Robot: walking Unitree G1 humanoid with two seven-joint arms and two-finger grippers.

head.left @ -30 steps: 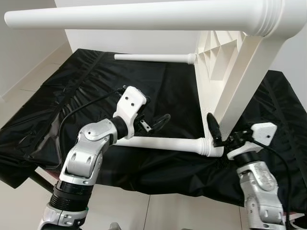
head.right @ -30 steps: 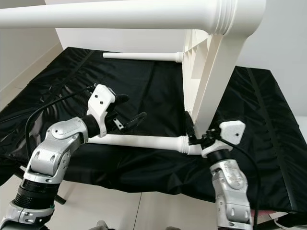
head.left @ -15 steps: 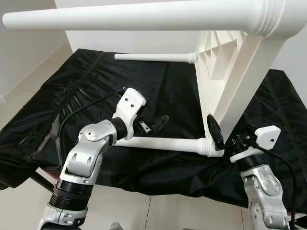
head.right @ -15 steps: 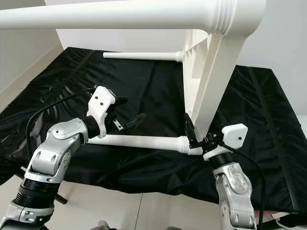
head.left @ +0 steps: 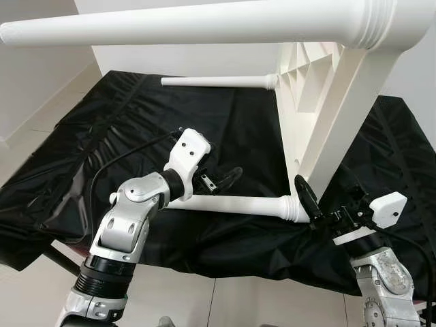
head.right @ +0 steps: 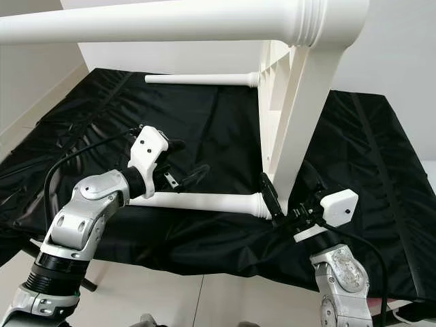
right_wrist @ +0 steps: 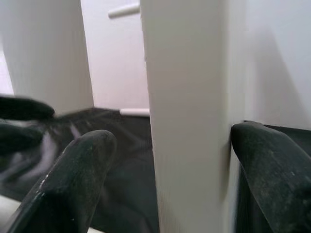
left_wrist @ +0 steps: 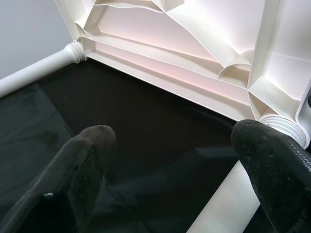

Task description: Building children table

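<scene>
The white children's table [head.left: 320,102] lies on its side on a black cloth [head.left: 102,136], its legs pointing to my left. My left gripper [head.left: 218,163] hovers open just above the lowest leg [head.left: 238,203]; in the left wrist view that leg [left_wrist: 228,204] runs beside one of the fingers [left_wrist: 272,170], and the gripper [left_wrist: 175,145] faces the table's ribbed underside [left_wrist: 184,43]. My right gripper [head.left: 325,194] stands open astride the tabletop's lower edge, near the leg's threaded joint [head.left: 294,208]. In the right wrist view the white edge [right_wrist: 189,121] fills the gap and touches one finger [right_wrist: 272,160].
The uppermost leg [head.left: 184,24] crosses close overhead, and a far leg [head.left: 218,81] lies at the back. The cloth's front edge drops to pale floor tiles [head.left: 225,303]. A white wall [head.left: 34,75] runs along my left.
My right arm has drawn to the right, its fingers still at the tabletop's edge. The left gripper has edged slightly right over the lowest leg.
</scene>
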